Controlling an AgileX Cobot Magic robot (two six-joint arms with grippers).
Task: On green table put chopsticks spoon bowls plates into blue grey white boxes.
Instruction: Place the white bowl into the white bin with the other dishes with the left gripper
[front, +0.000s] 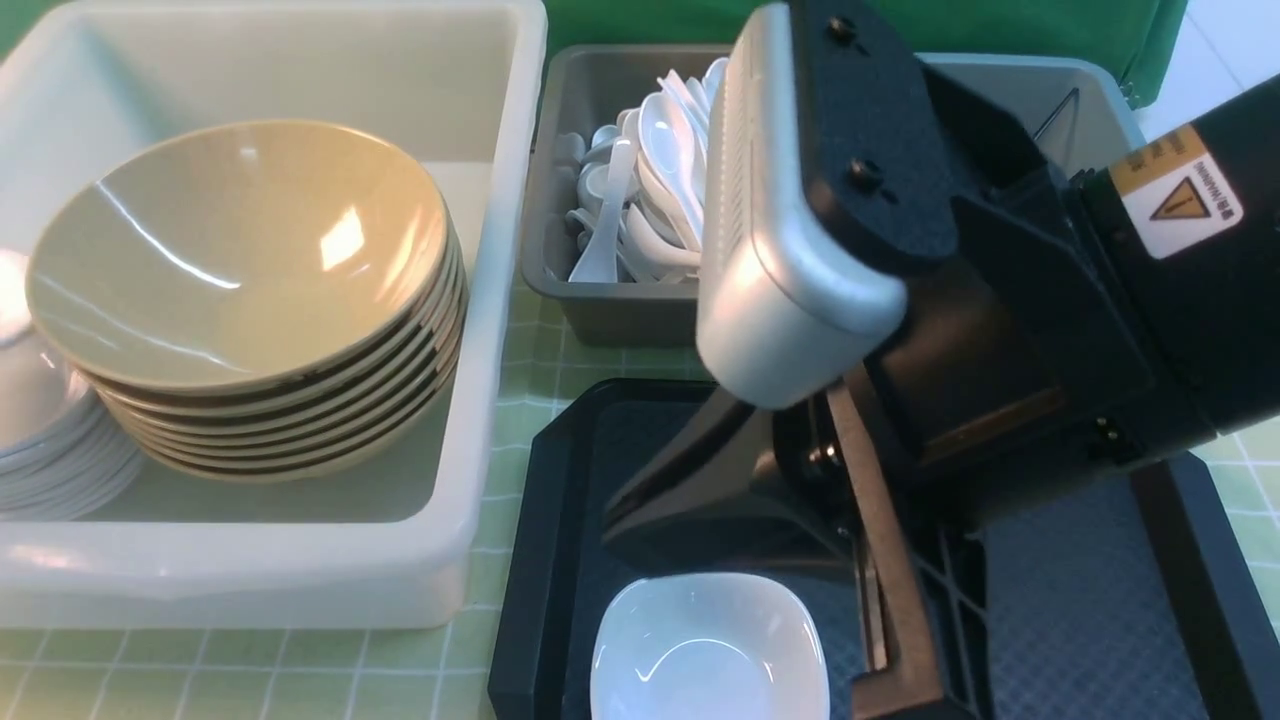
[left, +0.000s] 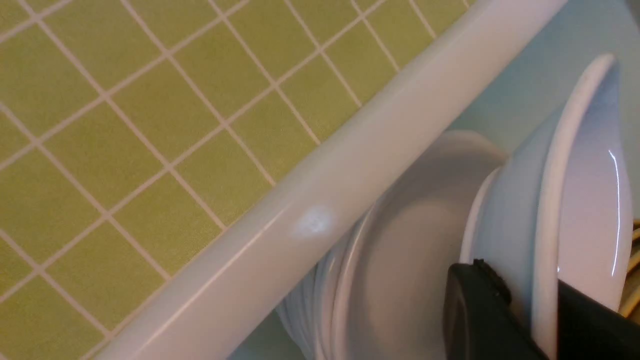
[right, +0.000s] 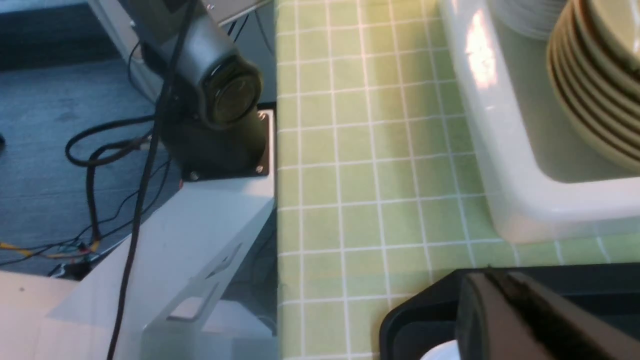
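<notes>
In the left wrist view my left gripper (left: 525, 285) is shut on the rim of a white bowl (left: 585, 165), held on edge over a stack of plates (left: 415, 240) inside the white box (left: 350, 165). The front view shows that box (front: 300, 590) holding stacked tan bowls (front: 240, 250) and plates (front: 50, 450). My right gripper (front: 880, 640) hangs shut over the black tray (front: 540, 560), beside a single white bowl (front: 710, 650). Its fingers (right: 492, 280) meet with nothing visible between them. White spoons (front: 660, 190) fill the dark grey box (front: 610, 320). Chopsticks are not clearly visible.
The blue-grey box (front: 1050, 90) stands at the back right, mostly behind my right arm. Green table (right: 375, 165) lies between the tray (right: 415, 310) and the white box (right: 510, 150). The left arm's base (right: 215, 100) and cables sit beyond the table's edge.
</notes>
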